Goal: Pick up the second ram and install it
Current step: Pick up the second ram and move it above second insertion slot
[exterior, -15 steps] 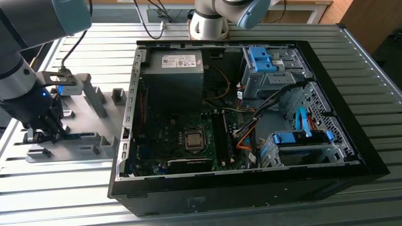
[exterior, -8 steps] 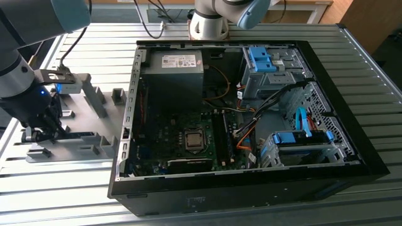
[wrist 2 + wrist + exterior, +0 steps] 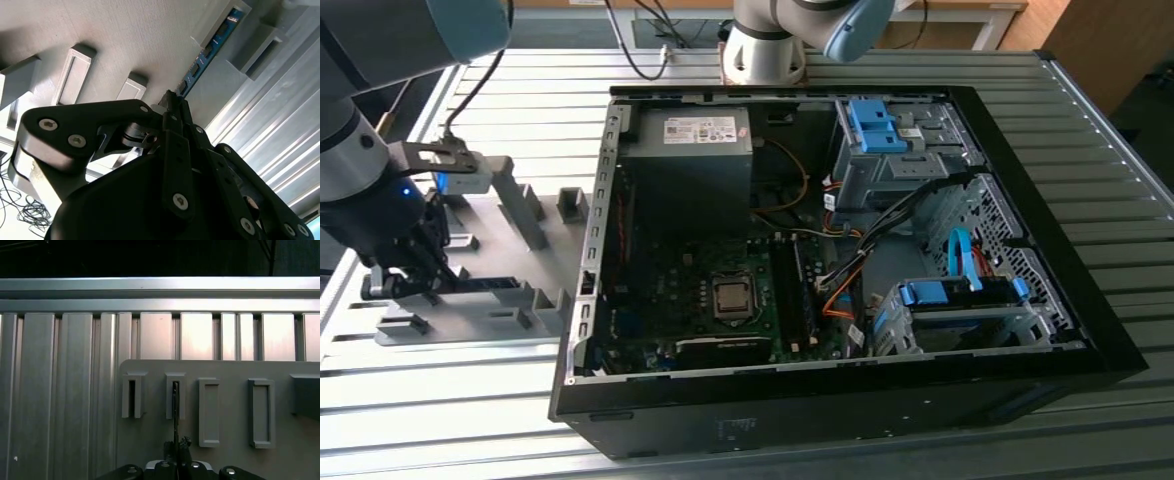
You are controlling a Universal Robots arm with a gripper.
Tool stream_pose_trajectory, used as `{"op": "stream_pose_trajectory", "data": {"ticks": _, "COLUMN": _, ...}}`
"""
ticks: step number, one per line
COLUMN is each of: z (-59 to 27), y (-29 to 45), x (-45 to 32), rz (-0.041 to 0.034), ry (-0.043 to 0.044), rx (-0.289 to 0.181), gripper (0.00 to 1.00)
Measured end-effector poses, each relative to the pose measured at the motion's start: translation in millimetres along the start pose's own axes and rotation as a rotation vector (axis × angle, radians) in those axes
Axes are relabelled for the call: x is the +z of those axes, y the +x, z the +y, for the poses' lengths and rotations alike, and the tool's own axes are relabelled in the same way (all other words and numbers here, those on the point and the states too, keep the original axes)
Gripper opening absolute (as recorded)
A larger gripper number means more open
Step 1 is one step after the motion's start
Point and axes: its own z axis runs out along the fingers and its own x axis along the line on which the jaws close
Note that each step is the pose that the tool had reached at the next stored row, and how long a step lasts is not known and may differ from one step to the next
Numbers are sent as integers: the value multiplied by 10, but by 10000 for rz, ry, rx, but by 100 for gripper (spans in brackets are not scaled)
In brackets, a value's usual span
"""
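Observation:
The second ram (image 3: pixel 212 44) is a thin blue board standing on edge in the slotted holders of a grey fixture plate (image 3: pixel 125 35). In the first wrist view the second ram (image 3: pixel 175 405) shows edge-on as a dark line running out of one holder slot. My gripper (image 3: pixel 173 102) sits at the stick's near end, its black fingers (image 3: pixel 184 444) pressed close on either side of the thin board. In the exterior view my gripper (image 3: pixel 411 278) is low over the fixture plate (image 3: pixel 500 245), left of the open computer case, with the second ram (image 3: pixel 487 285) lying along the holders beside it.
The open black computer case (image 3: pixel 1061 330) lies at the exterior view's right, with the motherboard (image 3: pixel 720 300), its memory slots (image 3: pixel 786 285), cables and blue drive bays inside. Grey upright holders (image 3: pixel 527 215) stand on the plate. Ribbed aluminium table (image 3: pixel 454 400) surrounds everything.

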Motion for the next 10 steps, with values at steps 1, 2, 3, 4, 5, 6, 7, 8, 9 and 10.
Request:
{"op": "stream_pose_trajectory", "data": {"ticks": 1, "z": 0, "y": 0, "x": -7, "rz": 0, "ry": 0, "rx": 0, "gripper": 14}}
{"op": "stream_pose_trajectory", "data": {"ticks": 2, "z": 0, "y": 0, "x": -10, "rz": -1, "ry": 1, "rx": 0, "gripper": 14}}
{"op": "stream_pose_trajectory", "data": {"ticks": 3, "z": 0, "y": 0, "x": -13, "rz": -1, "ry": 2, "rx": 0, "gripper": 14}}
{"op": "stream_pose_trajectory", "data": {"ticks": 4, "z": 0, "y": 0, "x": -17, "rz": -1, "ry": 1, "rx": 0, "gripper": 14}}
{"op": "stream_pose_trajectory", "data": {"ticks": 5, "z": 1, "y": 0, "x": -21, "rz": 0, "ry": 0, "rx": 0, "gripper": 14}}
{"op": "stream_pose_trajectory", "data": {"ticks": 6, "z": 1, "y": 0, "x": -24, "rz": 0, "ry": 0, "rx": 0, "gripper": 14}}
{"op": "stream_pose_trajectory", "data": {"ticks": 7, "z": 1, "y": 0, "x": -27, "rz": 0, "ry": 0, "rx": 0, "gripper": 14}}
{"op": "stream_pose_trajectory", "data": {"ticks": 8, "z": 1, "y": 0, "x": -31, "rz": 1, "ry": -1, "rx": 0, "gripper": 14}}
{"op": "stream_pose_trajectory", "data": {"ticks": 9, "z": 1, "y": 0, "x": -35, "rz": 1, "ry": -1, "rx": 0, "gripper": 14}}
{"op": "stream_pose_trajectory", "data": {"ticks": 10, "z": 1, "y": 0, "x": -37, "rz": 0, "ry": 0, "rx": 0, "gripper": 14}}
